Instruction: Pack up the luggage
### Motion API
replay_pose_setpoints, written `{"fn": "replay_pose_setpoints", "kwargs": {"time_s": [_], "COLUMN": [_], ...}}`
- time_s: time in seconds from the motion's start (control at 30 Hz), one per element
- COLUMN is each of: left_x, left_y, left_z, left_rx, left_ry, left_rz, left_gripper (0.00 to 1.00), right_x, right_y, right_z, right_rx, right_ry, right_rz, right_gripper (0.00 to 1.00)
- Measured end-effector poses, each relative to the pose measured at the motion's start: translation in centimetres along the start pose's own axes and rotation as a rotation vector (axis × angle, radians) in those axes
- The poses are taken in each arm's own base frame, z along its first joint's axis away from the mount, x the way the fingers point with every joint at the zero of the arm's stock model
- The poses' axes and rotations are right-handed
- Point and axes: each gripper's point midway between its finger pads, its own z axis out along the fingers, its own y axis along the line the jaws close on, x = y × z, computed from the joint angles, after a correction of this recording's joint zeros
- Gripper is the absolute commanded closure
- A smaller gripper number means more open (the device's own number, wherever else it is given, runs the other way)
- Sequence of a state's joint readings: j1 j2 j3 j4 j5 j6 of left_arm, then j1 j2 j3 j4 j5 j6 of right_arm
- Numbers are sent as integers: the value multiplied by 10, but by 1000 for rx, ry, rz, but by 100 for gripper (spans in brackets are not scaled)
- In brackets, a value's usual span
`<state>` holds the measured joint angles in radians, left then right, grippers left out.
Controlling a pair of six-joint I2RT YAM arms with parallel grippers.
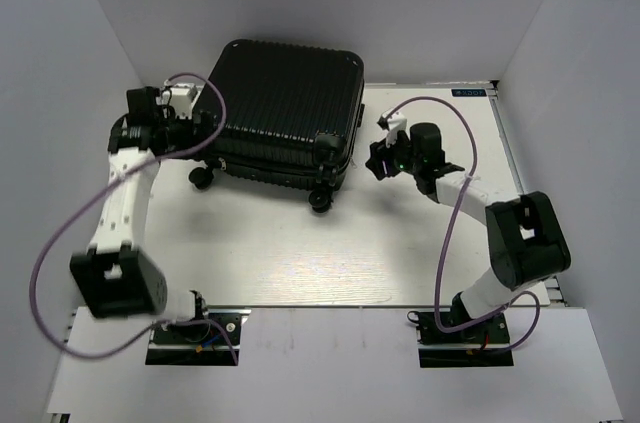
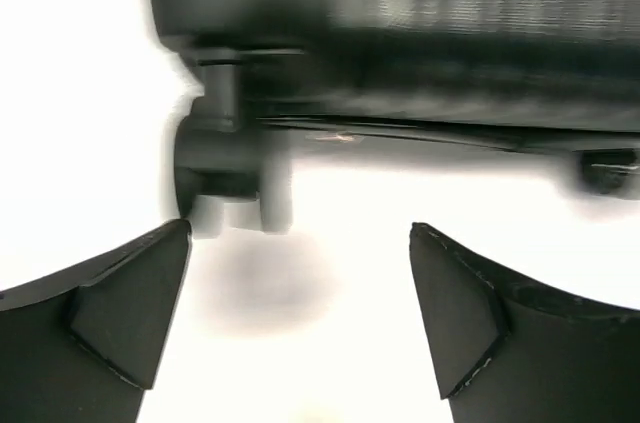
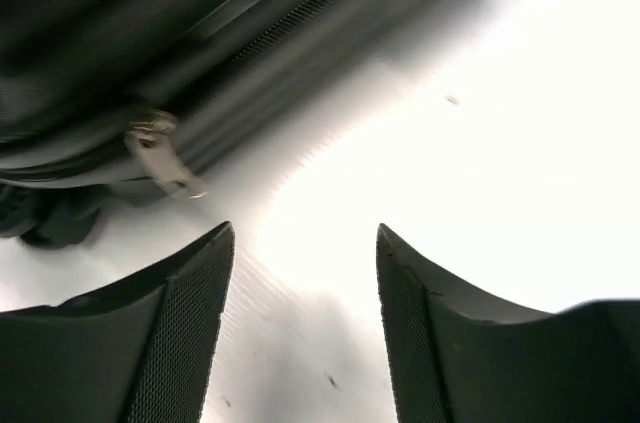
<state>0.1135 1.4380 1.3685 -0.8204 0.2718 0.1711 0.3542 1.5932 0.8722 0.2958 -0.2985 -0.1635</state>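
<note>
The luggage [image 1: 285,108] is a black ribbed hard-shell suitcase lying shut on the white table [image 1: 300,253], its wheels [image 1: 320,201] toward the near side. My left gripper [image 1: 200,123] is at its left edge, open and empty. In the left wrist view, the left gripper [image 2: 300,226] faces a wheel [image 2: 225,168] under the shell [image 2: 450,43], with only bare table between the fingers. My right gripper [image 1: 378,158] hovers just off the case's right side, open and empty. In the right wrist view, the right gripper [image 3: 305,227] stands near a metal zipper pull [image 3: 160,153] on the luggage [image 3: 150,33].
White walls enclose the table on the left, back and right. Purple cables [image 1: 60,243] loop from both arms. Another wheel [image 1: 202,177] sticks out at the case's near left corner. Bare table lies between the case and the arm bases.
</note>
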Motion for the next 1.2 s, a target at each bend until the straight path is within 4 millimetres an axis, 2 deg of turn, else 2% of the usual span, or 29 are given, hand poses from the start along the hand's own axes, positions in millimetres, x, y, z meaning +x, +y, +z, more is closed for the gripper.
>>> {"fn": "replay_pose_setpoints", "kwargs": {"time_s": [0.03,0.07,0.1,0.17,0.23,0.3,0.37,0.43,0.53,0.6,0.7,0.83,0.93,1.0,1.13,1.2], "left_x": [-5,-9,-16,-25,-26,-18,-5,9,24,33,40,27,17,12,6,6], "left_y": [-18,-35,-67,-121,-171,-216,-252,-282,-315,-327,-328,-321,-308,-303,-298,-296], "left_z": [-14,-23,-38,-53,-56,-48,-32,-11,17,29,39,42,43,44,50,55], "left_rx": [26,61,125,241,346,434,472,461,388,324,210,79,-8,-39,-63,-76], "left_ry": [-56,-88,-143,-197,-208,-175,-108,-30,42,58,56,-15,-62,-88,-109,-103], "left_rz": [-3,-1,14,56,89,113,129,149,191,214,231,220,190,175,160,152], "left_gripper": [0,0,0,0,0,0,0,0,0,0,0,0,3,6,6,13], "right_x": [0,-1,-1,0,1,2,3,5,8,7,9,14,18,19,17,16], "right_y": [-4,-8,-13,-23,-31,-37,-43,-46,-51,-54,-55,-53,-49,-42,-21,-12], "right_z": [-4,-9,-14,-25,-37,-48,-59,-68,-83,-90,-99,-103,-102,-99,-90,-87], "right_rx": [33,67,102,182,260,322,381,425,492,523,551,556,537,489,350,295], "right_ry": [10,17,26,46,62,69,77,81,93,90,88,99,111,116,118,117], "right_rz": [13,37,58,104,152,198,235,262,294,307,322,332,335,327,298,289], "right_gripper": [26,22,10,10,10,10,10,10,10,10,10,10,10,10,10,10]}}
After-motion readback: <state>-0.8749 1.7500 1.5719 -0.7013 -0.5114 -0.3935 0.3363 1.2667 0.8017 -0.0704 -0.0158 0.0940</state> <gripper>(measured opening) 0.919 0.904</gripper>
